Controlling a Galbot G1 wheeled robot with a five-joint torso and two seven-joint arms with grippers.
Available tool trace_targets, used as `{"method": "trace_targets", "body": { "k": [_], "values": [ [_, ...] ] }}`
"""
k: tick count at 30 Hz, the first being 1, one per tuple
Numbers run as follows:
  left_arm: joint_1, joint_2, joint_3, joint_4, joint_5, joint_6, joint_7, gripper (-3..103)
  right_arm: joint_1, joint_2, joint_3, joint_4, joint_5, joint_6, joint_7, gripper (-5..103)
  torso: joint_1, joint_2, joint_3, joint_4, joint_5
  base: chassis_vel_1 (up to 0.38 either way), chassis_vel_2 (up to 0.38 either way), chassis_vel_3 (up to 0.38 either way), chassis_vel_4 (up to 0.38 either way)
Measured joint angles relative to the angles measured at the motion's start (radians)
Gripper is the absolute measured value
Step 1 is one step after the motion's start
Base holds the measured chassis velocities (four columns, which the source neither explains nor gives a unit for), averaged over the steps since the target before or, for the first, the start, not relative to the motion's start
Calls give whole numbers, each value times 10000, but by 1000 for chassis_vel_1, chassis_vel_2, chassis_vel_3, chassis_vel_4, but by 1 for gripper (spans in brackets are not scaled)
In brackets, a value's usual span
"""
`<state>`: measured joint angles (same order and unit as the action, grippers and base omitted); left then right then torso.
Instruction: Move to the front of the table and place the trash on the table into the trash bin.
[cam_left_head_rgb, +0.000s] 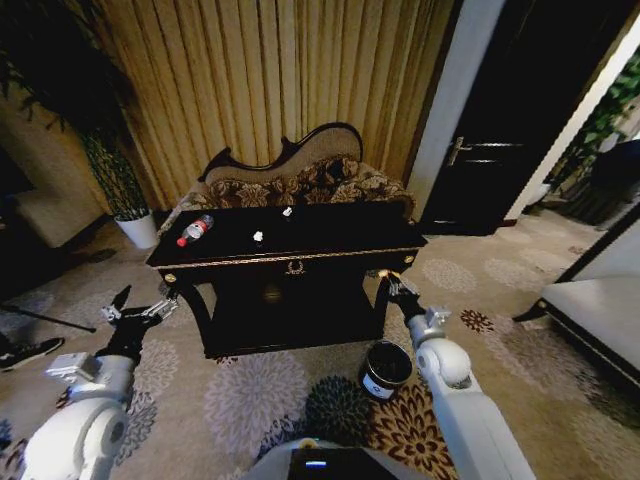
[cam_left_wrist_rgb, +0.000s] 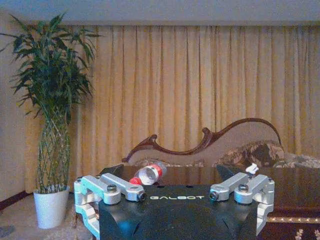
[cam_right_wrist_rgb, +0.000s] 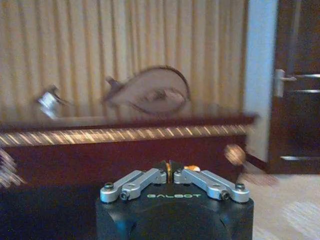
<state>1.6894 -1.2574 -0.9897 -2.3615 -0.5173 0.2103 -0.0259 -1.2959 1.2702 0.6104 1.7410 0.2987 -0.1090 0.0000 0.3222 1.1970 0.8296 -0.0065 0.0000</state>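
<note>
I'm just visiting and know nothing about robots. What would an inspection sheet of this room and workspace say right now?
Surface: glossy black table with gold trim, standing in front of the robot.
Job's things: bottle with red cap lying on its side near the table's left end; two small white paper wads nearer the middle; trash bin on the carpet by the table's right front corner.
Clutter: nothing seen.
Grippers: left gripper open, raised above table height by the table's left front corner; right gripper shut, at the right front corner above the bin.
Cables: nothing seen.
Surroundings: sofa, curtains, potted plant, dark door.
</note>
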Motion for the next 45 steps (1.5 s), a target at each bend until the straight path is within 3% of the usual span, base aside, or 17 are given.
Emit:
{"method": "trace_targets", "body": {
  "k": [4,9,15,23,27,31,33,35,42,44,45],
  "values": [
    [-11,20,-62,145,-46,-97,53,100,66,24,139,-1545,-713,751,-1,2,-7,4,-3,-3,0,0,0,0,0],
    [-35,4,-78,403,-60,-254,177,100,338,150,355,-3431,-1402,1166,-1,2,-8,5,-3,0,0,0,0,0,0],
    [-174,13,-57,576,-64,-309,219,100,558,427,531,-4583,-1776,1191,-1,2,-7,4,-2,-1,0,0,0,0,0],
    [-244,83,-37,736,-97,-317,228,100,786,737,792,-5148,-3140,1143,-3,2,-7,4,-3,0,-2,0,0,0,0],
    [-206,71,-27,735,-92,-323,258,100,743,666,889,-5050,-3166,1128,-3,24,-7,5,-2,-1,-2,0,0,0,0],
    [-192,77,-29,731,-91,-331,260,100,715,640,904,-4928,-3166,1127,-2,29,-8,4,-3,-1,-3,0,0,0,0],
    [-188,93,-44,729,-94,-342,262,100,713,633,906,-4872,-3166,1123,-1,45,-7,5,-3,0,-3,0,0,0,0],
    [-180,95,-52,730,-94,-348,262,100,710,635,907,-4842,-3166,1123,-1,45,-7,4,-3,-1,-2,0,0,0,0],
    [-89,79,-91,714,-96,-465,270,100,677,669,907,-4748,-3147,1127,0,78,-7,5,-3,0,-2,0,0,0,0],
    [-81,79,-96,712,-96,-473,271,100,665,671,907,-4732,-3137,1130,0,78,-7,4,-3,-1,-2,0,0,0,0],
    [-71,78,-108,709,-96,-482,273,100,655,673,907,-4717,-3110,1132,0,83,-7,5,-3,-1,-2,0,0,0,0]
  ]
}}
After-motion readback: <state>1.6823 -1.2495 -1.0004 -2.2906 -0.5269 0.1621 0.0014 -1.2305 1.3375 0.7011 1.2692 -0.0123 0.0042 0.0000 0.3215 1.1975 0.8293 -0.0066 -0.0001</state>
